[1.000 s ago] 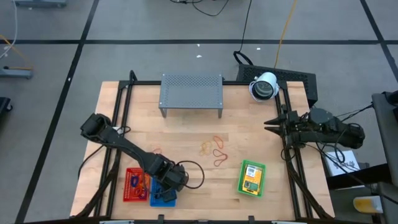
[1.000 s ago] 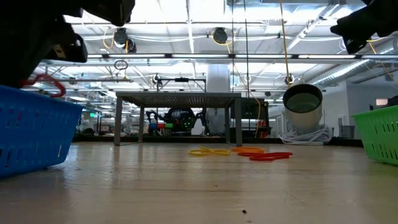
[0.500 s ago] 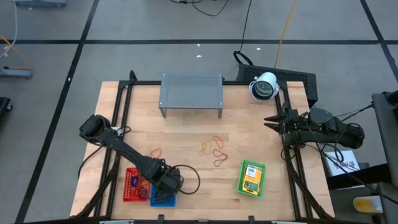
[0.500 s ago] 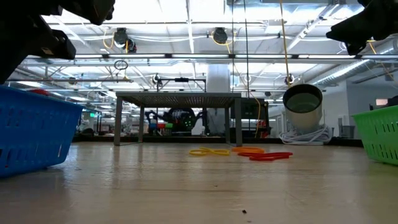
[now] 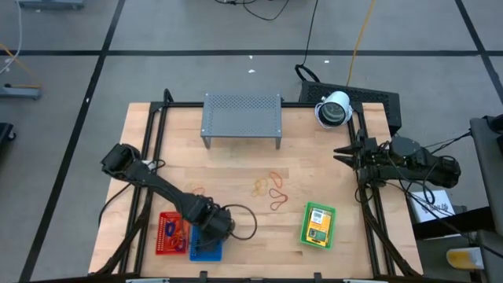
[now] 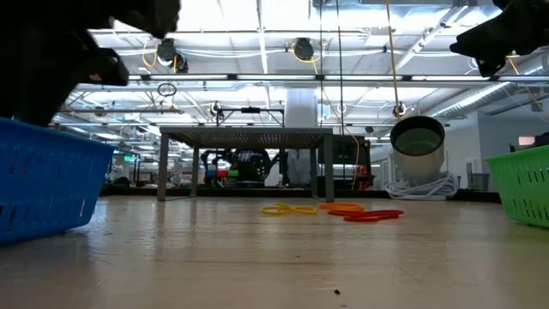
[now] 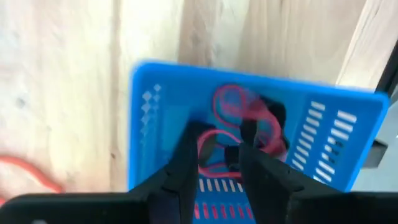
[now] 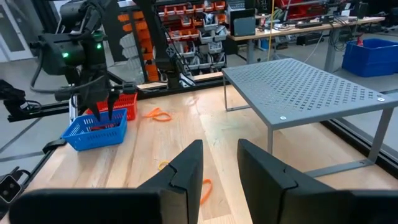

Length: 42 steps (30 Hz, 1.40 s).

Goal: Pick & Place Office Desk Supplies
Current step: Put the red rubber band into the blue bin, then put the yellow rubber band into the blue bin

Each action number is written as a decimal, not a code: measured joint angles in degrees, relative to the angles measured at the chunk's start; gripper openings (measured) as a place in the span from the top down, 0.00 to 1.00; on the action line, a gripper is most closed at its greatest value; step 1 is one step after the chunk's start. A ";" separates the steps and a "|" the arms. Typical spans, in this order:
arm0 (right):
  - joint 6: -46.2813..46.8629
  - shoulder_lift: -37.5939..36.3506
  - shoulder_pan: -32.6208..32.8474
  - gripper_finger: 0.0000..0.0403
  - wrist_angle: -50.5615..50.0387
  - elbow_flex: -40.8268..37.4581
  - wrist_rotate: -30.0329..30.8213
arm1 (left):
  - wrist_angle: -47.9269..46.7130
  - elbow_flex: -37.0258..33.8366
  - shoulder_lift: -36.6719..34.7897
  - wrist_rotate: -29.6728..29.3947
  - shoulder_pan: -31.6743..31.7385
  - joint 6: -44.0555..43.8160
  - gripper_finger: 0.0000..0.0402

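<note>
The left gripper (image 7: 214, 146) hung over the blue basket (image 5: 206, 250) at seven o'clock, jaws parted above red rubber bands (image 7: 233, 118) inside, suggesting a drop-off; next likely called for the loose bands (image 5: 271, 189) mid-worktop (image 5: 236, 169), while the right gripper (image 8: 214, 165) waited parted at three o'clock.

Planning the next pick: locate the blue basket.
High view: the blue basket sits at the table's front left, beside the red basket, under the left gripper.

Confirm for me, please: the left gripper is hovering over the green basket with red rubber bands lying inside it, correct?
Not quite: the left gripper is over the blue basket, not the green one; the left wrist view shows the red rubber bands inside it.
</note>
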 joint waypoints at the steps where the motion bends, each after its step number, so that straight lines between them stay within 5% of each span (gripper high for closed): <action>1: 0.00 0.00 0.00 0.78 0.00 0.00 -0.02 | 0.42 0.00 -0.16 -0.02 0.52 0.42 0.69; 25: 0.00 0.02 0.00 0.78 -0.04 0.04 -0.01 | 4.68 0.00 -0.63 0.31 7.81 12.68 0.70; 42: 0.00 0.02 0.00 0.78 -0.04 0.04 -0.01 | 19.80 2.03 -0.57 -2.23 13.59 15.55 0.70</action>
